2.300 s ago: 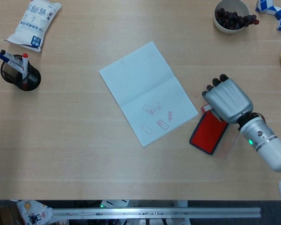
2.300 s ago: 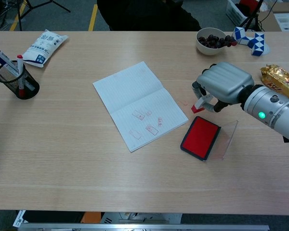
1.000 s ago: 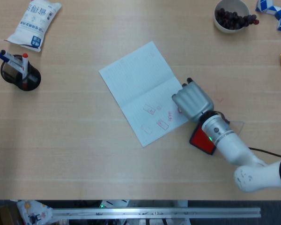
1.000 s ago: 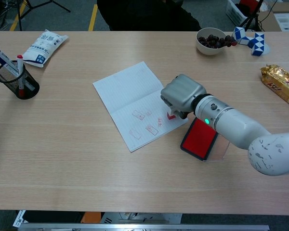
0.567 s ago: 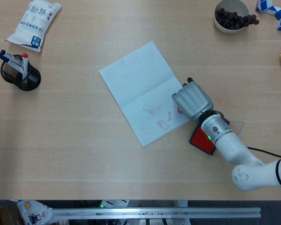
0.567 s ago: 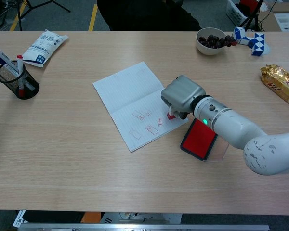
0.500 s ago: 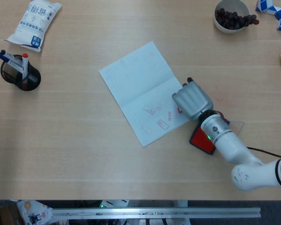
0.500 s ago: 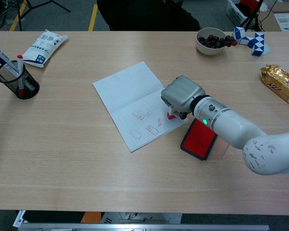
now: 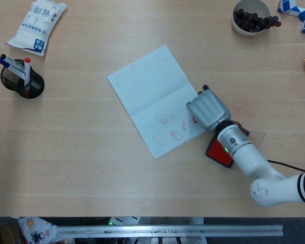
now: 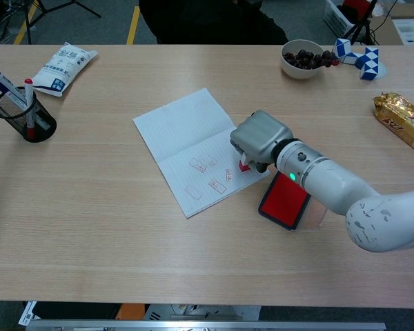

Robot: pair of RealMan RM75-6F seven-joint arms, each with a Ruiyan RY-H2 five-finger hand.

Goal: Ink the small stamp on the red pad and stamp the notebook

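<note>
The small stamp [image 10: 243,165] stands on the near right corner of the open notebook [image 10: 193,146], its red base pressed to the page, pinched under the curled fingers of the right hand [image 10: 260,140]; in the head view the hand [image 9: 208,112] covers the stamp almost wholly. On the notebook [image 9: 155,99], just left of the stamp, several faint red rectangular prints show, too small to read. Just right of the notebook lies the red pad [image 10: 284,200] with its clear lid [image 10: 320,212] folded open beside it; the forearm passes over the pad. Against the frame half a second ago, the hand and stamp sit in nearly the same spot on the page, only a touch lower; 2.3 seconds ago the hand was off the notebook, above the pad. Only a bit of the left hand appears, at the left edge of the head view. Well left of the notebook stands a black mesh pen cup [image 10: 23,114], and beyond it a white packet [image 10: 62,66] with blue print that cannot be read. Far right of the notebook are a bowl of dark fruit [image 10: 305,58], a blue-and-white twist puzzle [image 10: 357,58] and a gold wrapper [image 10: 404,121].
</note>
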